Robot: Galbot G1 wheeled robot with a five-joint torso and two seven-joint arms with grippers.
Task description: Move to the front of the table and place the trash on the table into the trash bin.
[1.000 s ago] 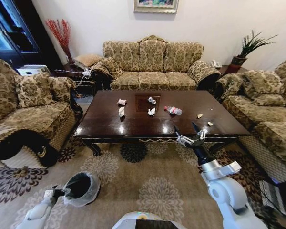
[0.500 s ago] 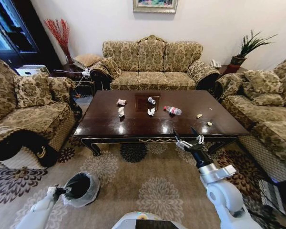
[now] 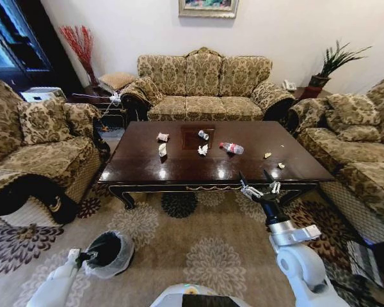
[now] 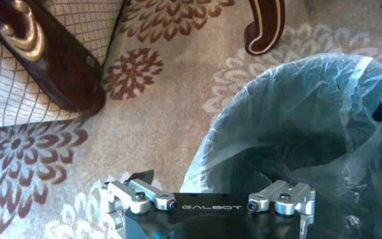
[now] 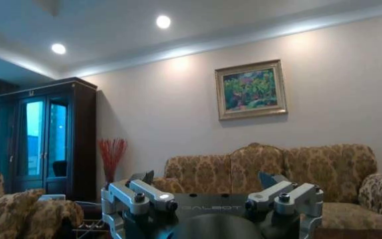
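The dark brown table (image 3: 179,167) stands ahead of me. On it lies the trash: crumpled paper wads (image 3: 162,149), a small can (image 3: 204,135), a clear bottle with a red label (image 3: 232,148) and pale scraps (image 3: 267,155). The trash bin (image 3: 112,253) with its whitish bag (image 4: 297,114) sits on the carpet at my lower left. My left gripper (image 3: 84,258) (image 4: 208,179) is at the bin's rim, open, one fingertip (image 4: 141,176) outside the bag. My right gripper (image 3: 256,182) (image 5: 206,178) hovers open and empty in front of the table's front edge.
Patterned sofas surround the table: one behind it (image 3: 205,83), an armchair on the left (image 3: 38,147), another sofa on the right (image 3: 352,147). Floral carpet (image 3: 198,243) lies between me and the table. A dark cabinet (image 3: 13,45) stands at back left.
The right gripper has drifted slightly right and lower in the head view. The left arm has edged a little closer to the bin. The trash on the table has not moved.
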